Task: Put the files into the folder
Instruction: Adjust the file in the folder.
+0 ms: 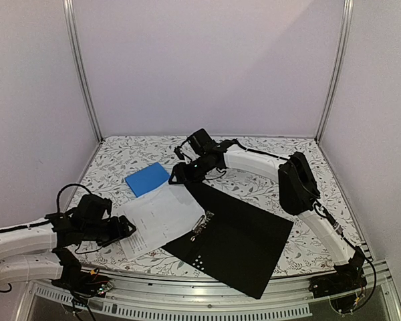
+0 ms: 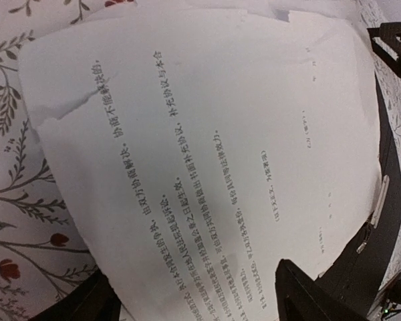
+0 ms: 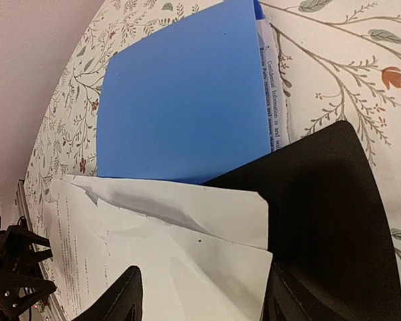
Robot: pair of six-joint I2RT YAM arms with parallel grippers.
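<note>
Left gripper (image 2: 194,294): jaws wide apart, nothing clamped, low over the near-left edge of the files.
Files (image 1: 162,215): two white printed sheets, flat on the floral table (image 1: 267,157), right edge overlapping the folder's black inside.
Folder (image 1: 244,237): lying open, black face up, metal clip (image 1: 202,226) beside the sheets.
Right gripper (image 3: 200,294): jaws parted, empty, above the folder's far corner.
Blue folder (image 1: 147,178): just behind the files.
</note>
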